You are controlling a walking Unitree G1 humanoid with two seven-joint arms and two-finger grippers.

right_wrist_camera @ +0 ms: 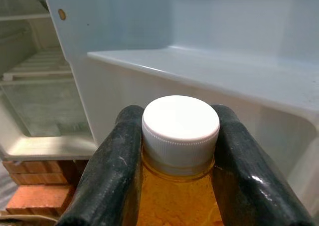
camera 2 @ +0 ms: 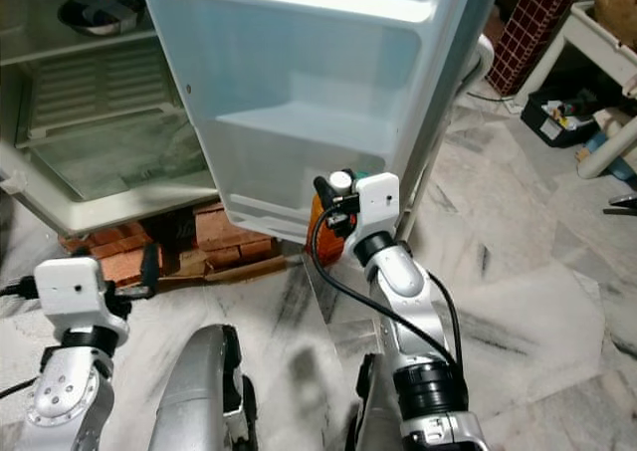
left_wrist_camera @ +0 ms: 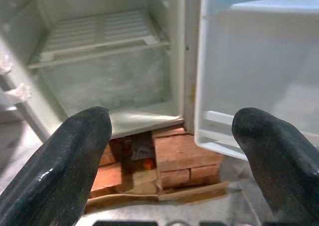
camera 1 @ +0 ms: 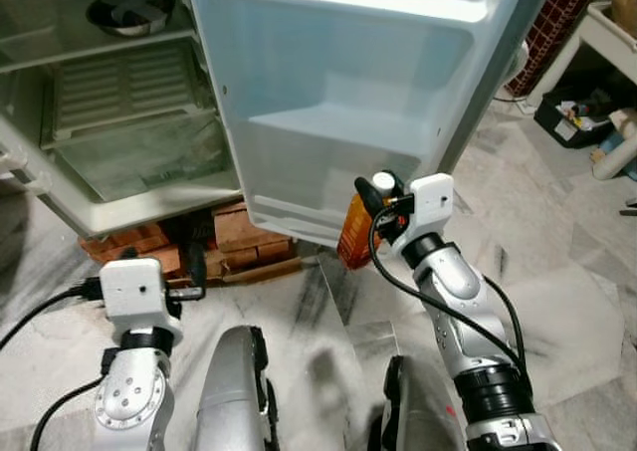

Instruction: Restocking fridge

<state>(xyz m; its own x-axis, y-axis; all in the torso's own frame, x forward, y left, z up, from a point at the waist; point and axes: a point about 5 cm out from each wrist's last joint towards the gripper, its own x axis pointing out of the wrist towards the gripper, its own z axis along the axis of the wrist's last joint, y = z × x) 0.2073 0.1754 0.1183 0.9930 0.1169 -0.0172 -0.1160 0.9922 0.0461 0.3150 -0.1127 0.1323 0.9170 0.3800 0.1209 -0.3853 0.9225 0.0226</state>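
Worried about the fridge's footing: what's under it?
The fridge rests on stacked red bricks, with a board-like strip beneath them on the marble floor. The open fridge door and cabinet hide how far back the bricks go.

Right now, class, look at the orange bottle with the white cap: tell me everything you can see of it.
The orange bottle with the white screw cap looks like clear plastic holding orange contents, its ribbed cap on. It stands roughly upright, held off the floor by the right gripper, whose black fingers press against its neck and shoulders on both sides just below the cap. It hangs in front of the open fridge door's lower shelf, not yet resting on it.
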